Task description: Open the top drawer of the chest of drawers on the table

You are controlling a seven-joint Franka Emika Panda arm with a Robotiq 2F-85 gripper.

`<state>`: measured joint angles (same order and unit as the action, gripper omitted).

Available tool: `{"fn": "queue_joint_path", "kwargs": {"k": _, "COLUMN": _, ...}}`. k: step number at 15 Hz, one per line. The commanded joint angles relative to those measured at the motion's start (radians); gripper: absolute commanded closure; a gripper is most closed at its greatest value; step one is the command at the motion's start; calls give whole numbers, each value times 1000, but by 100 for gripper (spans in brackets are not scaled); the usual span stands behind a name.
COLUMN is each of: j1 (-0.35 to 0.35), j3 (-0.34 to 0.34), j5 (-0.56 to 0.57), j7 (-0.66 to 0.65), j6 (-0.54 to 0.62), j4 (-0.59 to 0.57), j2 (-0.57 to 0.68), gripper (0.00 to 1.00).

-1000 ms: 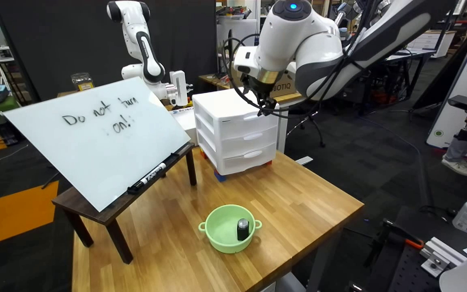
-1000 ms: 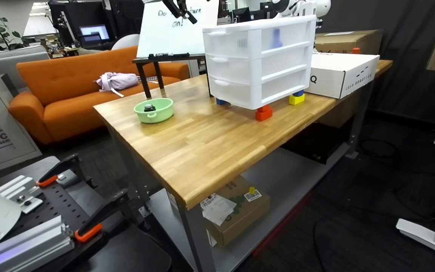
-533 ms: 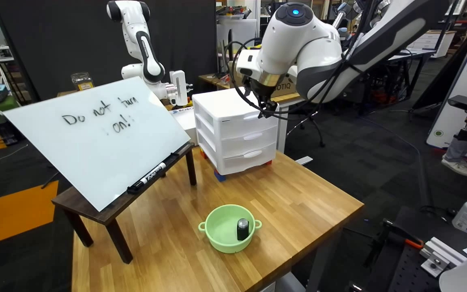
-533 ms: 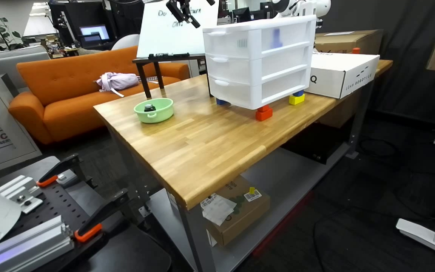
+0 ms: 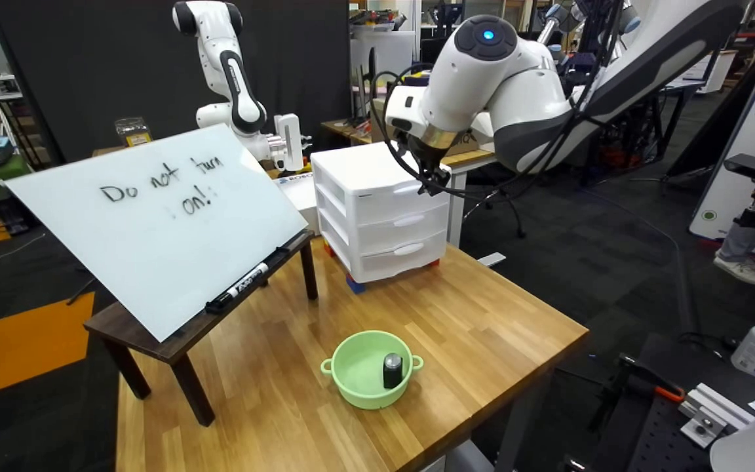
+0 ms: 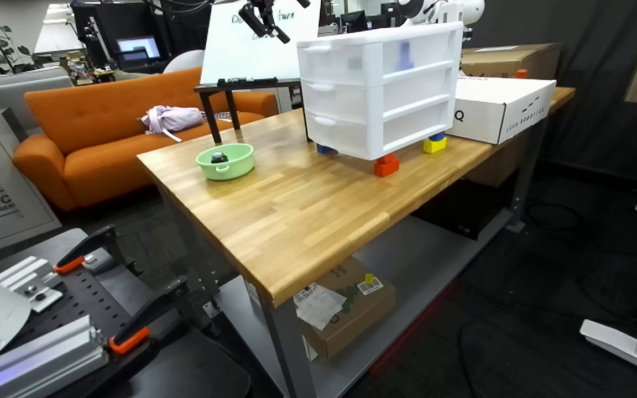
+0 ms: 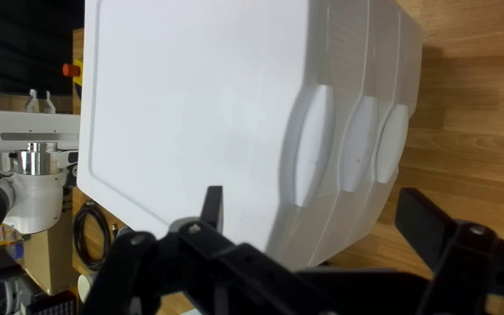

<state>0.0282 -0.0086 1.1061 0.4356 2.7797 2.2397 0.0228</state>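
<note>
Surface (image 6: 296,204): long, light wood planks. Sofa (image 6: 103,132): orange, behind the surface in an exterior view. Arm (image 5: 528,98): white with dark panels, slanting down from the upper right in an exterior view. Far arm (image 5: 236,78): at the back, bent. Chest (image 6: 375,94): white plastic, upright on the surface, three drawers stacked, seen in both exterior views. Stand (image 5: 135,334): low, dark brown, on the surface near the chest. Board (image 5: 161,216): white, tilted back on the stand, lettered "Do not turn on!" in black. Box (image 6: 501,105): white, flat, at the chest's rear side. Top drawer (image 5: 384,206): uppermost of the three, pushed fully in, front flush with the two below. Bowl (image 5: 354,367): green, two handles, on the surface, well apart from the chest. Hand (image 7: 313,208): jaws spread wide, in front of the chest near the top drawer; in the wrist view one jaw shows against the chest's top, its mate against the surface. Looks apart from the drawer, though the gap is hard to judge. Dark item (image 5: 392,372): silver-topped, inside the bowl. Blocks (image 6: 386,166): red, blue, yellow, under the chest's corners. Marker (image 5: 241,283): along the board's lower edge
</note>
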Motion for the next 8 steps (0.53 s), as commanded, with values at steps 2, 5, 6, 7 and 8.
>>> {"fn": "queue_joint_path", "kwargs": {"k": 2, "j1": -4, "j3": -5, "j5": 176, "j7": -175, "j6": 31, "j4": 48, "j2": -37, "gripper": 0}}
{"fn": "queue_joint_path", "kwargs": {"k": 5, "j1": -6, "j3": -7, "j5": 256, "j7": -267, "j6": 32, "j4": 65, "j2": -19, "gripper": 0}}
{"fn": "queue_joint_path", "kwargs": {"k": 6, "j1": -8, "j3": -8, "j5": 268, "j7": -284, "j6": 30, "j4": 67, "j2": -9, "gripper": 0}}
{"fn": "queue_joint_path", "kwargs": {"k": 7, "j1": -9, "j3": -10, "j5": 276, "j7": -298, "j6": 30, "j4": 70, "j2": -2, "gripper": 0}}
{"fn": "queue_joint_path", "kwargs": {"k": 8, "j1": -10, "j3": -14, "j5": 280, "j7": -308, "j6": 25, "j4": 68, "j2": 9, "gripper": 0}}
